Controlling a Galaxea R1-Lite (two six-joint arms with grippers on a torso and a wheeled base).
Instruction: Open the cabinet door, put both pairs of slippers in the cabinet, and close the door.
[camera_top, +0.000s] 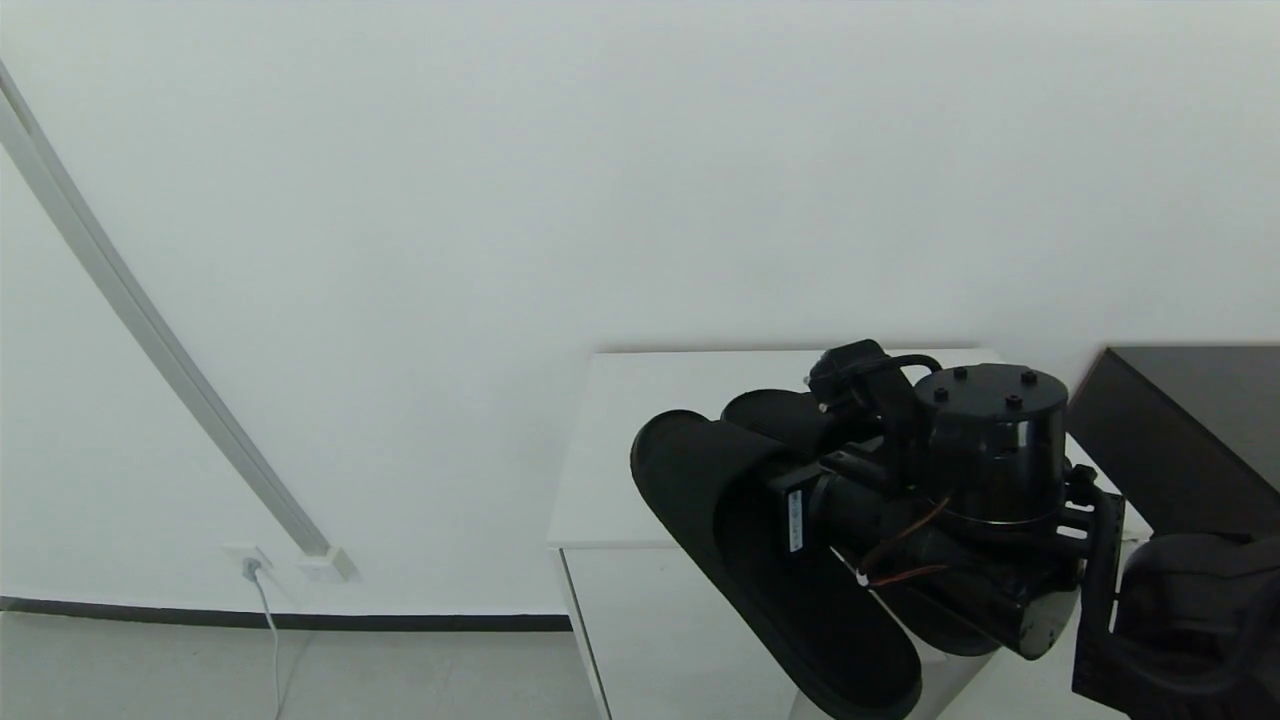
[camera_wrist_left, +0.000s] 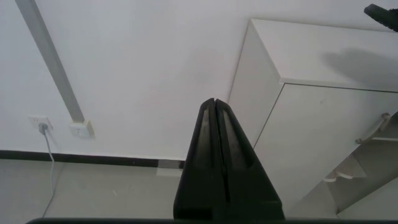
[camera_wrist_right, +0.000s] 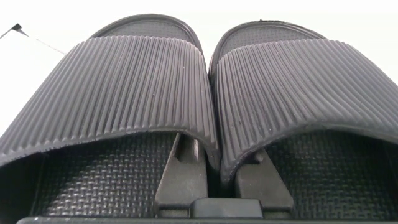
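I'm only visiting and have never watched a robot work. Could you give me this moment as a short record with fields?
right gripper: shut on the black slippers, its fingers under the straps, one per slipper
black slippers: one pair, held side by side in the air in front of the white cabinet
left gripper: shut, holding nothing
white cabinet: against the wall
cabinet door: open

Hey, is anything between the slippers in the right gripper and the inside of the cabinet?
No: the right gripper holds the black slippers over the front edge of the white cabinet, and the cabinet door is open, its hinges and the inside of the cabinet showing. Nothing visible stands between.
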